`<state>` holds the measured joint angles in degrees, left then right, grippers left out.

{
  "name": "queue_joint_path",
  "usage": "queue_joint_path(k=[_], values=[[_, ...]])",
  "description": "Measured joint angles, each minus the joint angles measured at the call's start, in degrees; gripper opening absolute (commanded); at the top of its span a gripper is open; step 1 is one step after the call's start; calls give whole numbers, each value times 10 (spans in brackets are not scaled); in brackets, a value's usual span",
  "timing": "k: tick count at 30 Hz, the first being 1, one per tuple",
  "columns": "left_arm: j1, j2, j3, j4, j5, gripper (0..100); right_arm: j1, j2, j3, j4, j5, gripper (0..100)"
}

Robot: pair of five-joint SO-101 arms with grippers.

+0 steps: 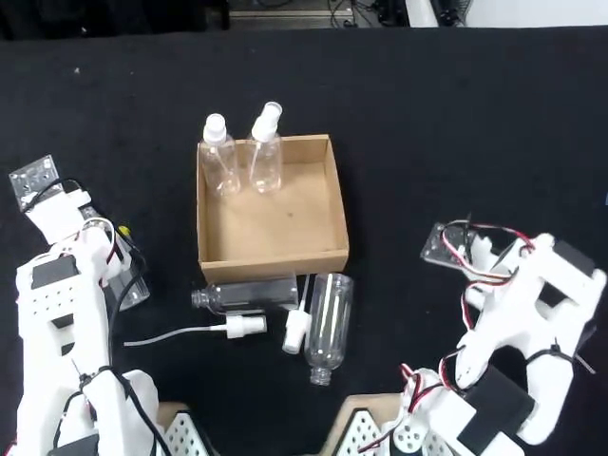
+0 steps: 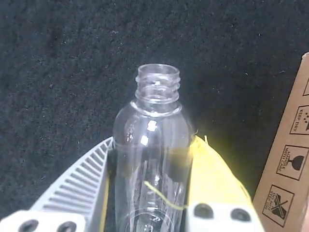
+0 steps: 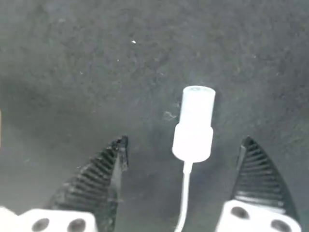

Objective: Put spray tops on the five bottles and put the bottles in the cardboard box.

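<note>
The cardboard box [image 1: 272, 258] holds two capped bottles [image 1: 220, 157] [image 1: 266, 150] standing at its far wall. In front of the box lie two uncapped bottles [image 1: 249, 295] [image 1: 328, 328] and two spray tops [image 1: 243, 327] [image 1: 295, 329]. At the table's left, my left gripper [image 1: 122, 271] [image 2: 153, 142] is shut on a clear uncapped bottle [image 2: 153, 145], neck pointing away from the wrist. Over at the right, my right gripper [image 1: 454, 247] [image 3: 186, 142] is open around a white spray top [image 3: 194, 125]. That top lies on the mat between the fingers, its tube toward the wrist.
The black mat [image 1: 446, 123] covers the whole table. The box's printed side [image 2: 289, 159] stands close beside the held bottle. Both arm bases [image 1: 180, 432] [image 1: 380, 432] sit at the near edge. Cables lie at the far edge [image 1: 370, 11].
</note>
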<state>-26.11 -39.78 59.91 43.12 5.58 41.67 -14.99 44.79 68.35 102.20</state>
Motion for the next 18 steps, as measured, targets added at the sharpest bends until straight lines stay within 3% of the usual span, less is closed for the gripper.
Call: queue_joint_path(k=[5,11,15,18], values=[[0,0,0,0,0,83,4,0,83,-135,7,285],[0,0,0,0,0,83,20,0,113,-200,7,7],[0,0,0,0,0,83,21,0,115,-201,-9,31],[0,0,0,0,0,83,21,0,112,-202,-106,31]])
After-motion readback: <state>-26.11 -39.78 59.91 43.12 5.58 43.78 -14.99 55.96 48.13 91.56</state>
